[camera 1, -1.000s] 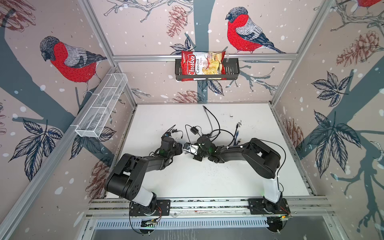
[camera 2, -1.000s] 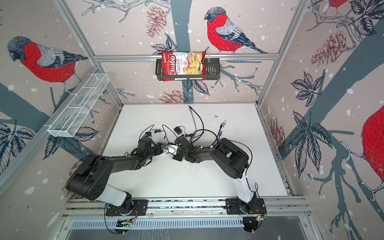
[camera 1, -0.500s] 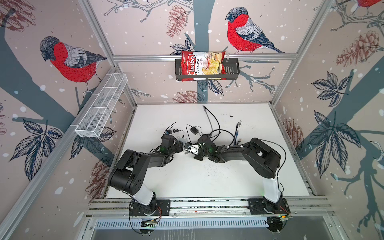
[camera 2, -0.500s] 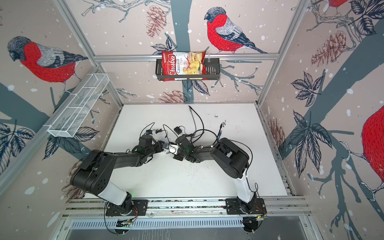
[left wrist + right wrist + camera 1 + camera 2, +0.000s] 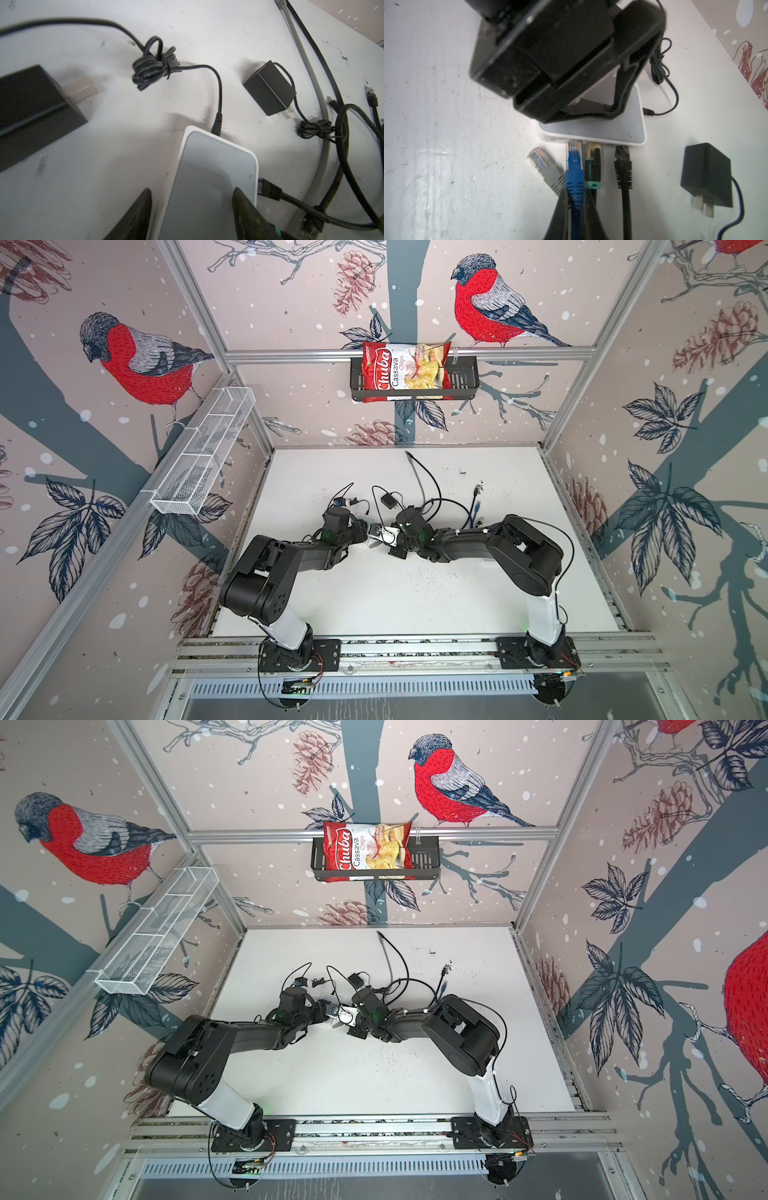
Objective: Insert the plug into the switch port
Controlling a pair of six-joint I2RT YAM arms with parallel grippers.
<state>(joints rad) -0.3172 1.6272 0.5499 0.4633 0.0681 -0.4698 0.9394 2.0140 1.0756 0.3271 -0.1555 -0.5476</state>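
The switch (image 5: 593, 129) is a white box with a grey top, lying flat on the table; it also shows in both top views (image 5: 365, 517) (image 5: 329, 997). My right gripper (image 5: 576, 199) is shut on the blue cable just behind the blue plug (image 5: 574, 164). The plug's clear tip sits at the switch's port face, and whether it is seated I cannot tell. My left gripper (image 5: 190, 190) is open over the switch (image 5: 209, 172), one fingertip (image 5: 239, 197) over its top and the other beside it above the table. In a top view the two grippers (image 5: 360, 531) (image 5: 397, 540) meet mid-table.
A loose grey plug (image 5: 545, 166) lies beside the blue one. A green-collared plug (image 5: 592, 164) and a black plug (image 5: 623, 162) sit at neighbouring ports. A power cord (image 5: 217, 120) enters the switch's end. Two black adapters (image 5: 270, 89) (image 5: 31, 112) and tangled cables (image 5: 432, 506) lie around.
My left arm has shifted a little toward the back of the table, its jaws at the same width. The right gripper and the blue plug have stayed in place.
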